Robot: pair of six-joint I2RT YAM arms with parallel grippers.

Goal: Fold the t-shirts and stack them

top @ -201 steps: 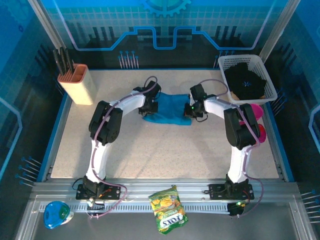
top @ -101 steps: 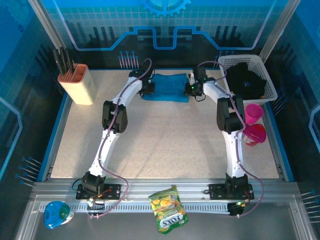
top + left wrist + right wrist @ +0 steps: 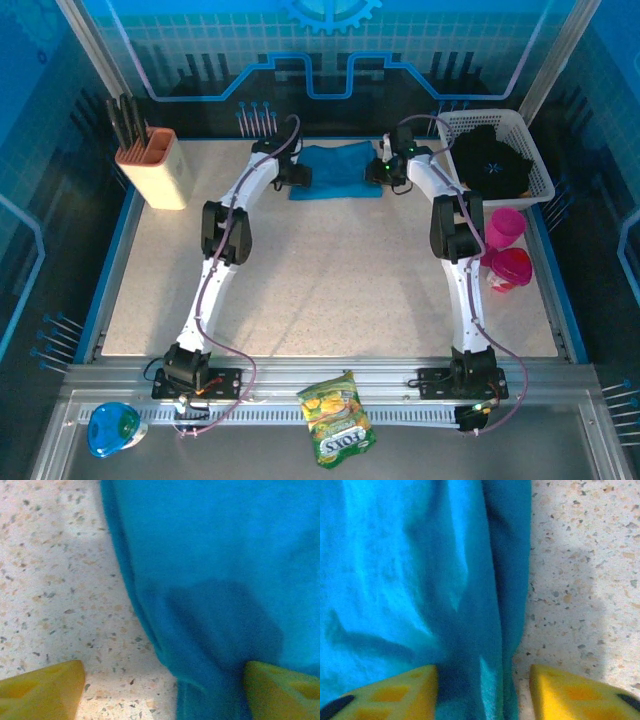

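The teal t-shirt (image 3: pixel 337 170) lies folded on the table (image 3: pixel 330 300) at 12 o'clock, by the far edge. The black t-shirt (image 3: pixel 490 160) is heaped in the white basket (image 3: pixel 452 124) at 2 o'clock. The left gripper (image 3: pixel 299 178) straddles the teal shirt's 9 o'clock edge, jaws wide apart. The right gripper (image 3: pixel 381 172) straddles its 3 o'clock edge, jaws parted and clamping nothing.

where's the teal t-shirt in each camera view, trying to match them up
Top external: the teal t-shirt lies folded at the far middle of the table, between the two arm ends.
Left wrist: the teal t-shirt takes the right side, its edge running down to bottom centre.
Right wrist: the teal t-shirt covers the left two thirds.
Shared landmark: the speckled table beside the shirt's edge.
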